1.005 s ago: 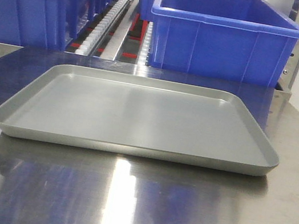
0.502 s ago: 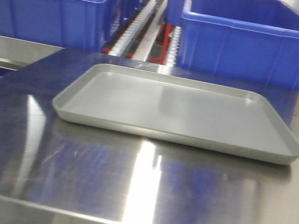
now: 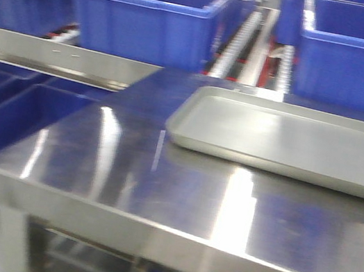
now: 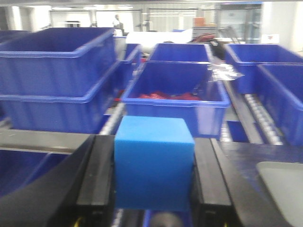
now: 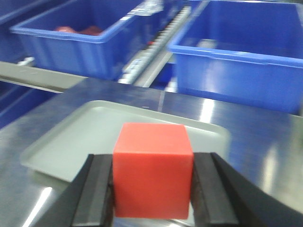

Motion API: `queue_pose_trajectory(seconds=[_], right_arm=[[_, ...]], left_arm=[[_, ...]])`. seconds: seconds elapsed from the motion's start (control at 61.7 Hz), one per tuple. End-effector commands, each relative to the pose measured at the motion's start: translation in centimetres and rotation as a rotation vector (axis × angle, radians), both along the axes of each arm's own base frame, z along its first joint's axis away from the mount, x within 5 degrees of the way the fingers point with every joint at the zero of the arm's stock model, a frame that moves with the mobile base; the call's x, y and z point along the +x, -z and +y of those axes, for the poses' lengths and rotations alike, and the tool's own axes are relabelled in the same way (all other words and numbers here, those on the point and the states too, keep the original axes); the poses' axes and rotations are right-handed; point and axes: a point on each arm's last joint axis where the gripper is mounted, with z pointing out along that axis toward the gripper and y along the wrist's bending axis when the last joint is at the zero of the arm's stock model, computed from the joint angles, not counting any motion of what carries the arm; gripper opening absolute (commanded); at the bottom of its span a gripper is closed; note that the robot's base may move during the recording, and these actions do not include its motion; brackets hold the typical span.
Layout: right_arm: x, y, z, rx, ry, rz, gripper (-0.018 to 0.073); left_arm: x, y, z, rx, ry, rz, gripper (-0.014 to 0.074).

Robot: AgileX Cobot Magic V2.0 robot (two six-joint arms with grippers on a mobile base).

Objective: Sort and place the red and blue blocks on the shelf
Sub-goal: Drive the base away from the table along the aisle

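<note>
left fingers point(image 4: 97, 177) clamped on blue block point(image 4: 154, 163); right fingers point(image 5: 99, 191) clamped on red block point(image 5: 152, 172)

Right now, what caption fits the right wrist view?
Right gripper holding the red block, grey tray and blue bins beyond.

The steel surface point(image 3: 158, 188) shone, streaked with light and blue reflections. A shallow grey tray point(image 3: 287, 137) lay flat on it, toward the back edge and the right side, its right end running out of view. Behind the back edge stood the shelf point(image 3: 61, 58), its rails and a roller track point(image 3: 241, 34) carrying large blue bins point(image 3: 146, 20) side by side.
</note>
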Motion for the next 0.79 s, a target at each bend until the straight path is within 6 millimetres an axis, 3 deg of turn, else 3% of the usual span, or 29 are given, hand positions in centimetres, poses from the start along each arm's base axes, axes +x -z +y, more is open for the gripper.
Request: queue_pose_trajectory(seconds=[0.0, 0.778], right_arm=[[-0.07, -1.71, -0.08, 0.002, 0.008, -0.114, 0.0377], [-0.07, -1.71, -0.08, 0.002, 0.008, -0.114, 0.0377]], left_arm=[[-0.22, -1.66, 0.02, -0.015, 0.001, -0.107, 0.0124], [-0.22, -1.66, 0.02, -0.015, 0.001, -0.107, 0.0124]])
